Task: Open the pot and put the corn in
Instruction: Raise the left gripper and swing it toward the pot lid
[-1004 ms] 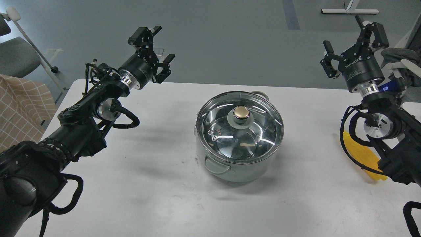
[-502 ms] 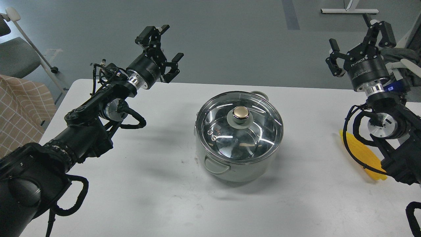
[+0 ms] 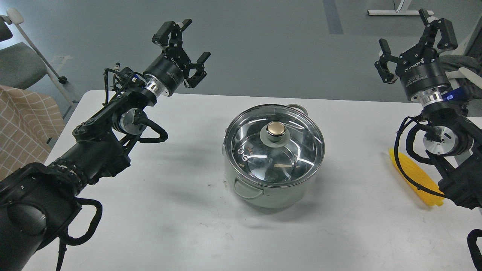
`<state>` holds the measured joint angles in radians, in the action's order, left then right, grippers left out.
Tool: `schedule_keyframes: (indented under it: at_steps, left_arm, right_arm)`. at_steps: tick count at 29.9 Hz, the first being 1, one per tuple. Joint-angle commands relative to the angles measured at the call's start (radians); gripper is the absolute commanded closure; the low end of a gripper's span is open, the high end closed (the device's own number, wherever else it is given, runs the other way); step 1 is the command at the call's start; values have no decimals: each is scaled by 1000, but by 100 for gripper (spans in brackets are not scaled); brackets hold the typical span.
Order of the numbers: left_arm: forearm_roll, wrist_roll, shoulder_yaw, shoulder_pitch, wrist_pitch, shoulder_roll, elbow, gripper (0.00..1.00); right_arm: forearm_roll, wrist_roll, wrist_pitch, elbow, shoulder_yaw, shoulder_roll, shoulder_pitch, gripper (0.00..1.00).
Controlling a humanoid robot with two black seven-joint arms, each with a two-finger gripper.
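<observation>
The stainless-steel pot point(image 3: 274, 188) stands in the middle of the white table point(image 3: 180, 210). Its glass lid point(image 3: 293, 154) with the brass knob point(image 3: 276, 129) sits closed on it. Pale grey handles show at the near left and far right. The yellow corn point(image 3: 412, 177) lies on the table at the right, partly hidden behind my right arm and its cable. My left gripper point(image 3: 184, 41) is open and empty, raised over the table's far left edge. My right gripper point(image 3: 416, 41) is open and empty, raised at the far right.
A chair with a checked cloth point(image 3: 22, 120) stands to the left of the table. Grey floor lies beyond the table's far edge. A white stand base point(image 3: 399, 12) shows on the floor at the top right.
My left gripper has moved up and to the right. My right gripper has moved up and a little to the right, uncovering more of the corn. The pot has not moved.
</observation>
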<state>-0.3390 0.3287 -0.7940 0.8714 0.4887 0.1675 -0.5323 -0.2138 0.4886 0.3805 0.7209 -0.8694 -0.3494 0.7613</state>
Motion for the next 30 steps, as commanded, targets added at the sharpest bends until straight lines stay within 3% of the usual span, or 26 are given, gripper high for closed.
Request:
schedule_keyframes:
  at_steps: [1,10,15,24,26,27,30]
  left_arm:
    - [0,0,-1,0,0,-8,0,2]
    - [0,-4,18,0,0,20,21,2]
    - [6,4,12,8,0,113,38,2]
    - [14,12,4,11,0,118,71,2]
    - [20,52,-2,3,0,106,71,2]
    - [21,99,-1,0,0,96,68,2]
    - [21,135,1,-3,0,90,60,2]
  right_arm:
    - [2,0,0,6,0,-7,0,0]
    - [-16,0,0,-21,21,-7,7,0]
    - [-18,0,3,-84,44,-7,26,0]
    - [-18,0,4,-141,121,-8,62,0]
    - [-16,0,0,-159,119,-5,72,0]
    - [-16,0,-3,-161,119,-3,76,0]
    - [-16,0,-3,-161,121,-2,81,0]
